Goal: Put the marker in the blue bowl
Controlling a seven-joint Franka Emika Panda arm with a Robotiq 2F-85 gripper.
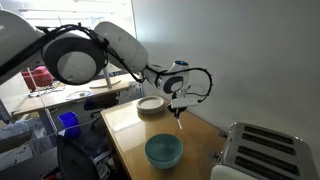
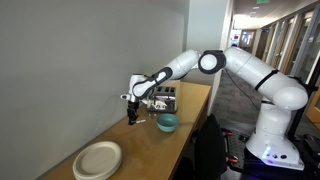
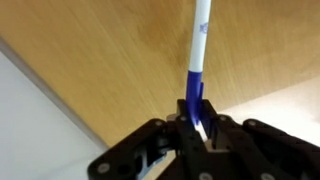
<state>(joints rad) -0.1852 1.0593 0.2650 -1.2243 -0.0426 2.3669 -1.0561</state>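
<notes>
Jaws grip the marker (image 3: 198, 60) by one end; it appears short of the blue bowl (image 1: 164, 151), so early release hits the table (image 1: 122, 128).

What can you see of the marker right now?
The marker is a thin stick, blue on the gripped half and white toward the free end, plastic by its look. The gripper is shut on the blue part. In an exterior view the marker points down over the wooden table, seemingly off its surface, beside the bowl rather than over it.
</notes>
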